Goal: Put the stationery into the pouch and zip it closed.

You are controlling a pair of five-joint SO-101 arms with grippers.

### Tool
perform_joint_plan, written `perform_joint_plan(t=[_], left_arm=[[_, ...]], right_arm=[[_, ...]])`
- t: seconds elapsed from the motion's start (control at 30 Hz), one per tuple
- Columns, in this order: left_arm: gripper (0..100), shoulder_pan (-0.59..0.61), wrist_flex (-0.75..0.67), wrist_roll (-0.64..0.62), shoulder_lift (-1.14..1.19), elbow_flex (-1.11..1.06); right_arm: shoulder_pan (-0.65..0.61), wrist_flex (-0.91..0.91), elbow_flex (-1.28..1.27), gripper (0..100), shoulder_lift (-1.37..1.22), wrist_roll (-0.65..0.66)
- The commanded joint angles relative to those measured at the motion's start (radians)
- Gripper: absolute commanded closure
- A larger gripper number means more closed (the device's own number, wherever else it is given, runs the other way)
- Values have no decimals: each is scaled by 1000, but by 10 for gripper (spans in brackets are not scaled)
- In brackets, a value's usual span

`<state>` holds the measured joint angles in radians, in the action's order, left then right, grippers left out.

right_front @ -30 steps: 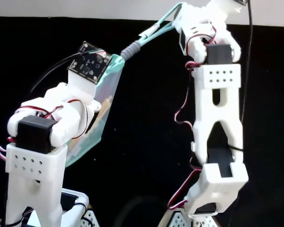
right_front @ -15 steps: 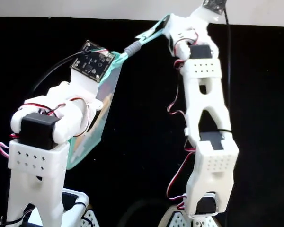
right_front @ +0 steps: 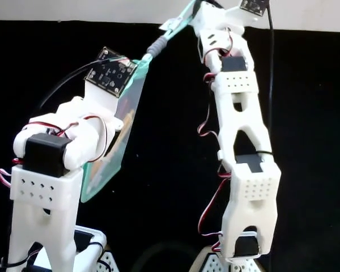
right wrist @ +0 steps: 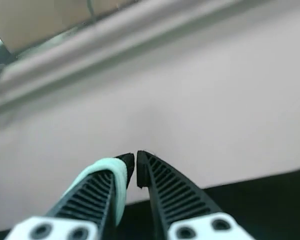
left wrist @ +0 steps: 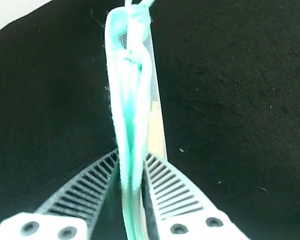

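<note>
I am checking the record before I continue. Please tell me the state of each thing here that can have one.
left gripper: shut on the pouch.
right gripper: shut on the pull strap.
pouch: held up in the air, stationery inside.
pull strap: stretched taut from the pouch's corner.
zip: cannot tell whether it is fully closed.

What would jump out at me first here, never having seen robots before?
Most striking is the see-through plastic pouch with mint-green edges, held up in the air and clamped in the left tool above the black table cover. From its top corner, a mint-green pull strap with a grey sleeve runs up to the right tool, which is shut on it.
</note>
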<state>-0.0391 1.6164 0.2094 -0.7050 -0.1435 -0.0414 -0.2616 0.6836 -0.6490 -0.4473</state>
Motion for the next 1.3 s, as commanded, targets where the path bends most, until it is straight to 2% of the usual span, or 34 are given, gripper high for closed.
perform_joint_plan(t=[0.0, 0.17, 0.43, 0.63, 1.03, 1.27], left_arm=[[994, 73, 80, 3, -12, 1], [994, 73, 80, 3, -12, 1], [994, 73, 81, 3, -12, 1], [994, 73, 81, 3, -12, 1], [994, 116, 81, 2, -18, 2], [994, 111, 80, 2, -18, 1]], right_arm=[[240, 38, 162, 993, -2, -71], [208, 36, 317, 993, -7, -103], [173, 35, 306, 993, -18, -100], [191, 36, 196, 993, -105, -101], [265, 36, 189, 993, -312, -95], [266, -74, 259, 993, -248, -103]])
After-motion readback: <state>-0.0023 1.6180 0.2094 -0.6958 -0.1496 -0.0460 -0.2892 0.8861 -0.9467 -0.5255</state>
